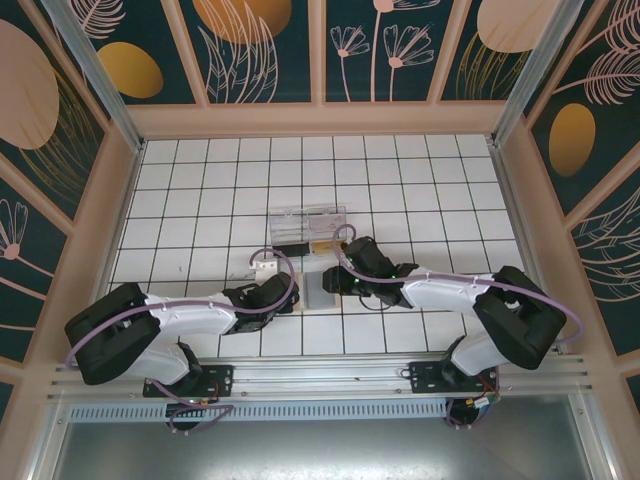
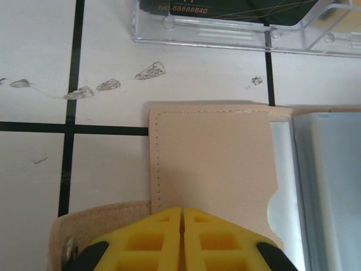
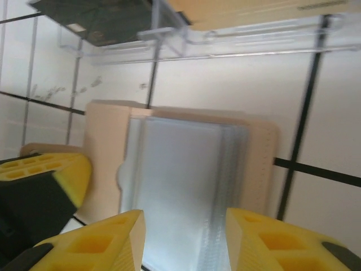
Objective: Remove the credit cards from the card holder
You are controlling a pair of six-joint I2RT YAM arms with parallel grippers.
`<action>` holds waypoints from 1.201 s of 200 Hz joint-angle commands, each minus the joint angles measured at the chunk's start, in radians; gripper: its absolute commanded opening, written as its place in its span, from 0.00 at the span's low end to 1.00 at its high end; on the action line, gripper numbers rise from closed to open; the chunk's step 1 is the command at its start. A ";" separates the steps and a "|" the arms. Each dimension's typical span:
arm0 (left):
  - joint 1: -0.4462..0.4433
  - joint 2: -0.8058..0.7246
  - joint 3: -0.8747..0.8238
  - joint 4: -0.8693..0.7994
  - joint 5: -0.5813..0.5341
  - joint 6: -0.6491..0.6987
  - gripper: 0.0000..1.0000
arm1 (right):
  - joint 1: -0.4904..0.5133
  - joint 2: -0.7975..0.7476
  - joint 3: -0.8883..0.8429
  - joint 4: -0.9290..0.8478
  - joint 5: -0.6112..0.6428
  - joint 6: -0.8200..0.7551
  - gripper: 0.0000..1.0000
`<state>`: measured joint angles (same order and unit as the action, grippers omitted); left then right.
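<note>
Found the card holder opened flat on the table, set in from the near edge, about midway between the left and right edges, between the two arms. Noted a clear box just beyond it toward the far edge, near but apart, with a dark block in one compartment.

Logged the left gripper with fingers pressed together, tips down on the near left corner of the tan flap. Judged as a hold-down, pinning the holder flat against sliding during the pull. Cannot tell of any leather caught between the pads.

Logged the right gripper with fingers spread partway, nothing between them, hanging over the blue-grey pocket side close to its right edge. Judged as lining up for a pinch on the pocket's contents.

Saw a pale panel inside that pocket, probably the credit cards, not yet out; cannot count them. Expecting thin, slick plastic, hard to get under. Flagged a risk of dragging the whole holder along on a slipped pin.
</note>
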<state>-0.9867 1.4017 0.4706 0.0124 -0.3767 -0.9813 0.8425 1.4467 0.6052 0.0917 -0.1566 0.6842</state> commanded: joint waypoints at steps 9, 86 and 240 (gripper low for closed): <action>0.006 0.034 -0.024 -0.012 0.061 -0.004 0.11 | -0.017 0.030 -0.041 -0.004 0.009 0.023 0.42; 0.005 0.037 -0.021 -0.006 0.070 0.002 0.10 | -0.048 0.055 -0.086 0.170 -0.181 0.047 0.32; 0.005 0.057 -0.013 0.050 0.108 0.020 0.10 | -0.033 -0.077 -0.046 0.286 -0.345 0.050 0.00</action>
<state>-0.9802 1.4223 0.4702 0.0677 -0.3576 -0.9756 0.7849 1.3769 0.4950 0.3470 -0.4625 0.7425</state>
